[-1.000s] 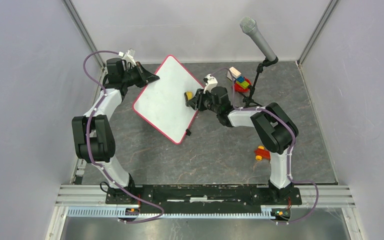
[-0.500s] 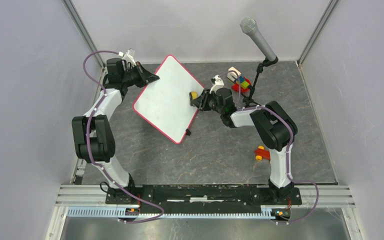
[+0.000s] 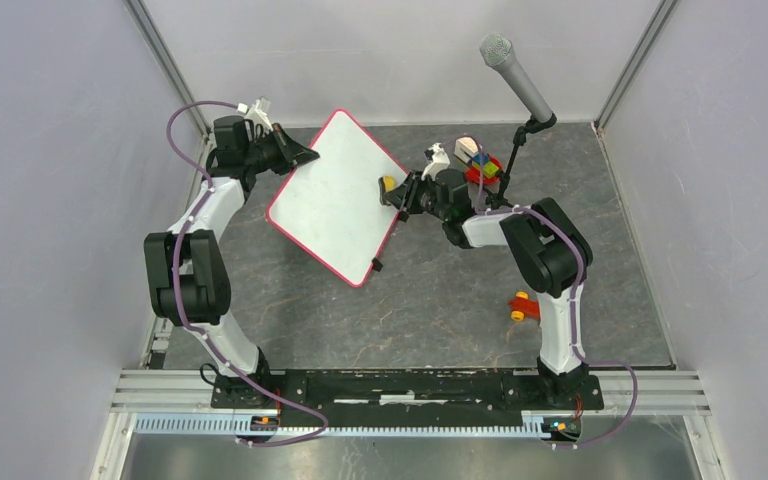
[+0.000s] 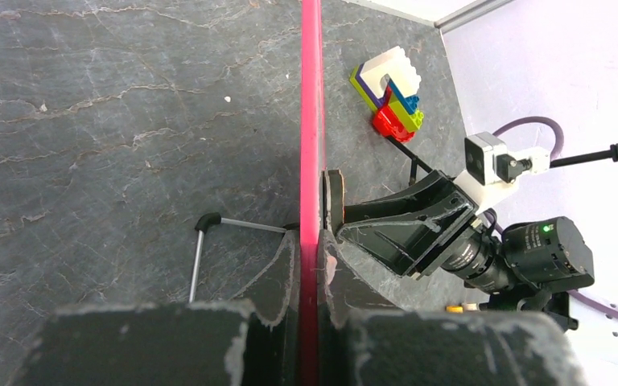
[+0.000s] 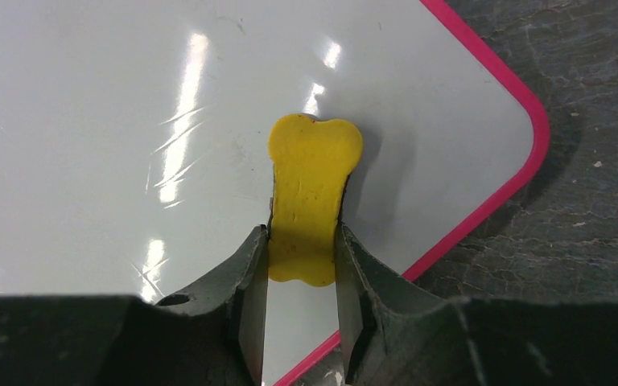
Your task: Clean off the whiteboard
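The whiteboard [image 3: 335,195], white with a pink-red frame, stands tilted on the dark table at back centre. Its face shows no writing. My left gripper [image 3: 300,157] is shut on its upper left edge; in the left wrist view my left gripper [image 4: 309,241] clamps the pink frame [image 4: 311,121] edge-on. My right gripper [image 3: 400,190] is shut on a yellow bone-shaped eraser [image 3: 388,184] held against the board's right part. In the right wrist view my right gripper [image 5: 302,241] holds the eraser [image 5: 312,185] flat on the white surface [image 5: 113,145], near the rounded corner.
A stack of coloured toy bricks [image 3: 478,158] sits at back right, next to a microphone stand [image 3: 517,85]. A small red and yellow toy [image 3: 523,306] lies by my right arm. The board's black foot [image 3: 375,265] rests on the table. Grey walls close in both sides.
My right gripper has slid the eraser to the right and toward the back across the board. The left gripper and the board have stayed put.
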Robot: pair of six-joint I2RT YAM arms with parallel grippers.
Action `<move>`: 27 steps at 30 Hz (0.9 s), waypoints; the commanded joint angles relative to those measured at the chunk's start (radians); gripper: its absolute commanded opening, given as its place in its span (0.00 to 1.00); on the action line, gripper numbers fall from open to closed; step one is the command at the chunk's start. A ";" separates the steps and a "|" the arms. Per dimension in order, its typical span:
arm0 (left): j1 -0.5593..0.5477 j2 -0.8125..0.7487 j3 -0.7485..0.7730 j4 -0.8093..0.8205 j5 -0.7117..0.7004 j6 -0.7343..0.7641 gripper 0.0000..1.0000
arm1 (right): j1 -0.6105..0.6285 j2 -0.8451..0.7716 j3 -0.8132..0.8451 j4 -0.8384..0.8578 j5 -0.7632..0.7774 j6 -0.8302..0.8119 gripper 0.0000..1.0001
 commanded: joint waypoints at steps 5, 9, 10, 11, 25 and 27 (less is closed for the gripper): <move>-0.020 -0.008 -0.009 -0.110 0.040 -0.020 0.12 | 0.008 -0.267 -0.026 -0.064 -0.043 -0.124 0.23; -0.018 -0.025 0.002 -0.133 0.036 -0.020 0.28 | 0.016 -0.442 -0.146 -0.135 -0.034 -0.192 0.24; -0.017 -0.039 0.001 -0.134 0.035 -0.024 0.31 | 0.021 -0.489 -0.169 -0.175 -0.018 -0.218 0.24; -0.015 -0.051 0.000 -0.134 0.036 -0.025 0.34 | 0.029 -0.523 -0.184 -0.228 0.001 -0.250 0.24; -0.014 -0.246 -0.002 -0.273 -0.190 0.108 0.66 | 0.332 -0.886 -0.587 -0.638 0.239 -0.361 0.26; -0.012 -0.254 0.004 -0.279 -0.195 0.120 0.68 | 0.355 -0.910 -0.598 -0.690 0.280 -0.359 0.27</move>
